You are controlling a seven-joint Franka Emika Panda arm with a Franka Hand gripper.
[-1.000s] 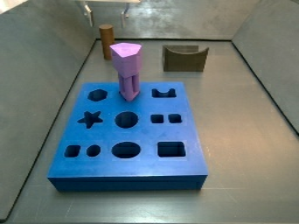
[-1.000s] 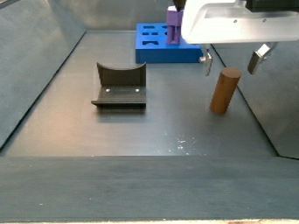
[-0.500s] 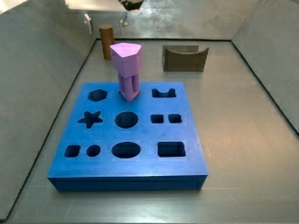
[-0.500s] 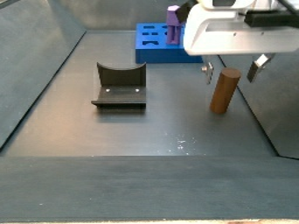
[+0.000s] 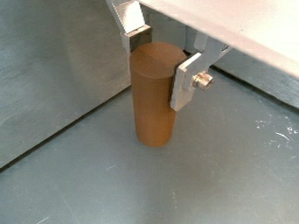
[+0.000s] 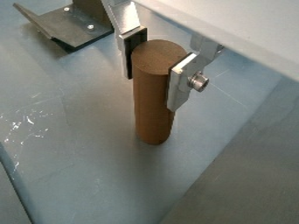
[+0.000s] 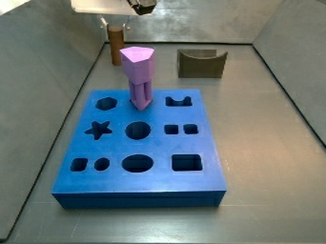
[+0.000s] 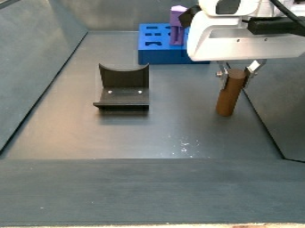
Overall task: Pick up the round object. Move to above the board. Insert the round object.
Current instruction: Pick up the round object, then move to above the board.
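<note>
The round object [image 5: 155, 98] is standing upright on the grey floor [image 5: 222, 175], w/ the gripper [image 5: 159, 63] sitting down over its top. Both wrist views are showing the silver finger plates [image 6: 181, 81] flanking the peg's upper part, one each side, dark pads right at the wood; can't tell whether they're pressing it or a hair off. The peg's base is resting on the floor, not lifted.

In a side view the peg [image 8: 227, 92] is standing near the right wall, w/ the white gripper body [image 8: 244, 36] just above its top. In a side view [image 7: 116, 44] it's at the far left corner of the floor, just beyond the board [image 7: 143, 148].

The board is lying flat in the middle, w/ the purple peg [image 7: 137, 76] sticking up from a hole in its far row. The olive-brown arch block [image 7: 201, 63] is sitting apart on the floor, far right of the board.

The fixture [image 8: 121, 87] is standing left of the peg, well apart from it; its corner is also showing in a wrist view [image 6: 66, 19].
</note>
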